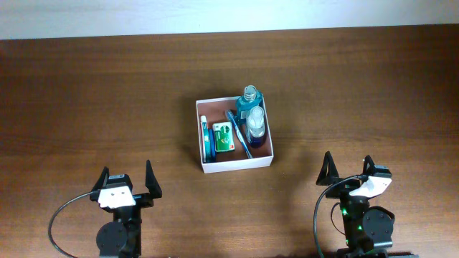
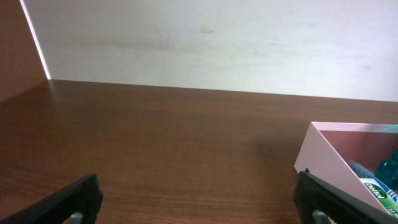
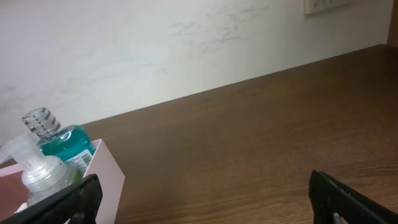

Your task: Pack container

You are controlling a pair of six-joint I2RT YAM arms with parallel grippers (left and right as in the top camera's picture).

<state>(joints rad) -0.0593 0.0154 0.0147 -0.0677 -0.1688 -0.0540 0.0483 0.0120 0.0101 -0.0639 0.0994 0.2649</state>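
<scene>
Left gripper (image 1: 128, 174): fingers spread wide, nothing held, parked near front edge of table (image 1: 86, 93). Right gripper (image 1: 348, 166): same, spread, nothing held.

Container (image 1: 237, 165): mid-table, ahead of both arms and between them, well apart from each. Inside: teal bottle (image 1: 249, 97), pump bottle (image 1: 255, 123), green packet (image 1: 224, 138), toothbrush (image 1: 242, 142).

No loose item visible on table; packing looks done.

Risk: both bottles rise above low walls, teal bottle at far rim. Any further reach-in could clip a cap, tip a bottle out, or shove the light container across table.
</scene>
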